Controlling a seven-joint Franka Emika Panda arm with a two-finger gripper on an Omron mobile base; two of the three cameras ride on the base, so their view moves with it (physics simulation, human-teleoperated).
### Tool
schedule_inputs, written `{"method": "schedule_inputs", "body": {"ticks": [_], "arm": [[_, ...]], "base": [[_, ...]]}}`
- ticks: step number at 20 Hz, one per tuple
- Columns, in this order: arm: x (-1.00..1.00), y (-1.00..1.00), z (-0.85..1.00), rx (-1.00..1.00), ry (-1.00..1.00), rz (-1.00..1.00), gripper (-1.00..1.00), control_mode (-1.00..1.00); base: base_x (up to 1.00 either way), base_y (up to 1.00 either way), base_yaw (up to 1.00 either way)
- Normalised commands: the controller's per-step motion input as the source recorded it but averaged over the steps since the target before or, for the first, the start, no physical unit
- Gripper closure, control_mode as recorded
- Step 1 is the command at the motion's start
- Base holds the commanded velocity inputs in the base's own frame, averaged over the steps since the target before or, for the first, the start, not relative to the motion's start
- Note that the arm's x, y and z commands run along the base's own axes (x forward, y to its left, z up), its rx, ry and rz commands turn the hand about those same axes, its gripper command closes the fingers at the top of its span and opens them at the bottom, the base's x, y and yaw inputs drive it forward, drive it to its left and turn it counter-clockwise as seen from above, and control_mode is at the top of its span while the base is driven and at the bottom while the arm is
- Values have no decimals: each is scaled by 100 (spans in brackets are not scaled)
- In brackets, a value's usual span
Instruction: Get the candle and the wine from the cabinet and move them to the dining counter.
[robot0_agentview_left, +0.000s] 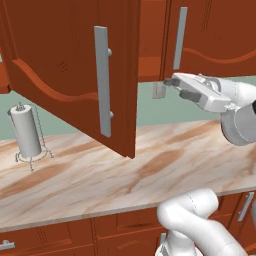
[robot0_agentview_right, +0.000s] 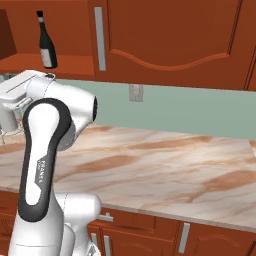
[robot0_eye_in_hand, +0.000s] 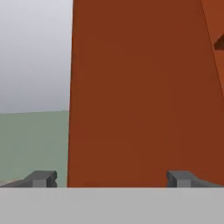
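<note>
The wine (robot0_agentview_right: 47, 40), a dark bottle with a pale label, stands upright on the inner shelf of the open cabinet (robot0_agentview_right: 70, 64). The cabinet's door (robot0_agentview_left: 65, 50) is swung out over the counter, its silver bar handle (robot0_agentview_left: 103, 81) facing me. My gripper (robot0_agentview_left: 168, 82) hangs level just right of that door's free edge, pointing at it and holding nothing. In the hand view the gripper (robot0_eye_in_hand: 111, 179) is open, its fingertips (robot0_eye_in_hand: 41, 178) set wide apart before a red-brown wooden panel (robot0_eye_in_hand: 140, 87). The candle is hidden. The dining counter is out of view.
Below runs the marble wall counter (robot0_agentview_left: 150, 170) with a green back wall. A grey paper-towel roll on a wire stand (robot0_agentview_left: 25, 132) sits at its left. A wall outlet (robot0_agentview_right: 135, 92) is behind the arm. Closed cabinet doors (robot0_agentview_right: 170, 35) continue to the right.
</note>
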Motion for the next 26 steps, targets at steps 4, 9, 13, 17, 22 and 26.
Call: {"method": "schedule_inputs", "body": {"ticks": [4,9,13,17,22,26], "arm": [[20,64,-2,-12,8,0,-100,-100],[5,63,-1,-10,1,2,-100,-100],[9,64,-4,-6,0,12,-100,-100],[8,73,-12,-3,0,20,-100,-100],[4,79,-12,-2,0,20,-100,-100],[0,76,-5,-2,0,20,-100,-100]], "base": [[0,0,0],[0,0,0],[0,0,0],[0,0,0],[0,0,0],[0,0,0]]}}
